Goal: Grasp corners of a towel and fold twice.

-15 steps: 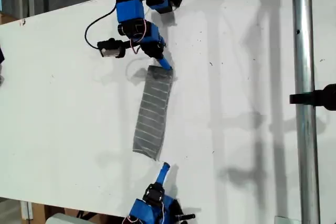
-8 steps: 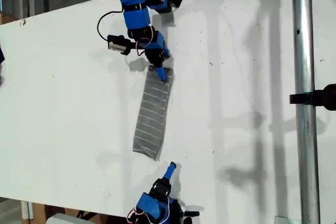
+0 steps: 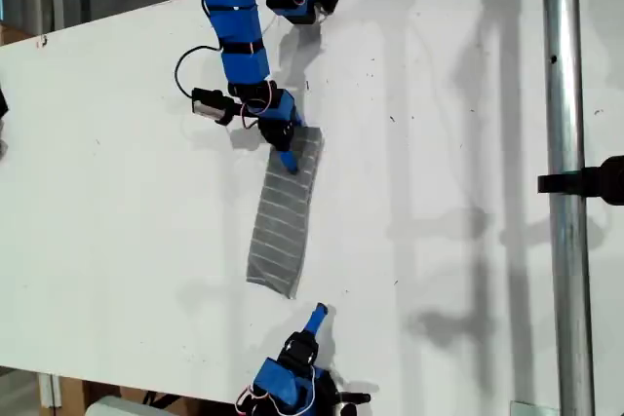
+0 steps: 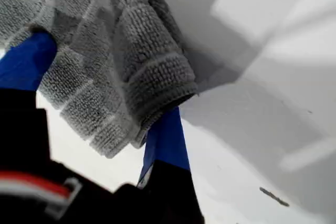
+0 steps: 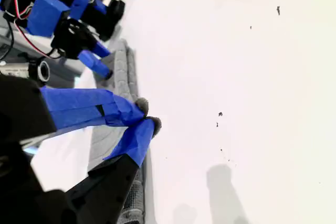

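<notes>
The grey striped towel (image 3: 281, 226) lies as a long narrow strip on the white table (image 3: 448, 143), in the middle of the exterior view. My first gripper (image 3: 286, 158) reaches in from the top of that view and is shut on the towel's far end. Up close, a bunched corner of the towel (image 4: 121, 61) hangs between the first gripper's (image 4: 100, 90) blue fingers. My second gripper (image 3: 317, 315) sits just off the towel's near end, at the bottom of the exterior view. It is shut, tips (image 5: 146, 115) touching with nothing held. The towel (image 5: 124, 72) runs away beyond it.
A metal pole (image 3: 561, 124) crosses the exterior view's right side from top to bottom, with a black clamp (image 3: 585, 182) on it. A black cable (image 3: 185, 60) loops beside the first arm. The table's edges run along the exterior view's top left and bottom left.
My first gripper has moved down the exterior view with the towel's far end, laying it back over the strip. My second gripper shifted slightly right, then stayed put.
</notes>
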Robot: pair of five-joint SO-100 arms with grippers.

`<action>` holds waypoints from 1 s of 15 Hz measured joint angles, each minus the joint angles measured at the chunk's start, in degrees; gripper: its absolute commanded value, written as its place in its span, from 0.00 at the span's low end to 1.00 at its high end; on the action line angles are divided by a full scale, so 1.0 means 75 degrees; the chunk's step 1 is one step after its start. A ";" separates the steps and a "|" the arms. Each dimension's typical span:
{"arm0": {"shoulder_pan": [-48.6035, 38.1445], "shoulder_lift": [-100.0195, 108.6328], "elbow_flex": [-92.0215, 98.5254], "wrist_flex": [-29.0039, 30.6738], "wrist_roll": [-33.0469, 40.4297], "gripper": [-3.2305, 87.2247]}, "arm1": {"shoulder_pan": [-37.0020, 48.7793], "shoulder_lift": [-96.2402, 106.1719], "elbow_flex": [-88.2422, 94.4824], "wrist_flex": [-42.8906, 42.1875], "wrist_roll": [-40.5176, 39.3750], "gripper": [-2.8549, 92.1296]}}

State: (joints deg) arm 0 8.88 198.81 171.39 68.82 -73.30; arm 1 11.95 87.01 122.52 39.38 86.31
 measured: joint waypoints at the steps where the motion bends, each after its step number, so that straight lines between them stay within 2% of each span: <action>1: 0.0012 0.0000 0.0000 0.0000 0.0000 0.04 | 0.0000 -0.0387 -0.0480 -0.0012 -0.0152 0.03; 4: 0.0047 0.0000 0.0000 0.0000 -0.0059 0.03 | 0.0012 -0.0891 -0.1395 0.0867 -0.0422 0.03; 6: 0.0047 0.0000 0.0000 0.0000 -0.0070 0.03 | -0.0164 -0.0703 -0.1605 0.2754 -0.0586 0.03; 8: 0.0047 0.0000 0.0000 0.0000 -0.0070 0.03 | -0.0621 0.0797 -0.0551 0.4465 -0.0445 0.03; 11: 0.0047 0.0000 0.0000 0.0000 -0.0035 0.03 | -0.2285 0.4898 0.0668 0.7324 0.1266 0.03; 13: 0.0047 0.0000 0.0000 0.0000 0.0000 0.03 | -0.3270 0.7465 0.1371 0.7793 0.2121 0.03; 15: 0.0047 0.0000 0.0000 0.0000 0.0023 0.03 | -0.3070 0.7688 0.1441 0.7184 0.1852 0.03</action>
State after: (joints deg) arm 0 9.23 198.81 171.39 68.82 -73.12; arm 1 -11.07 144.67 133.33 93.25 100.20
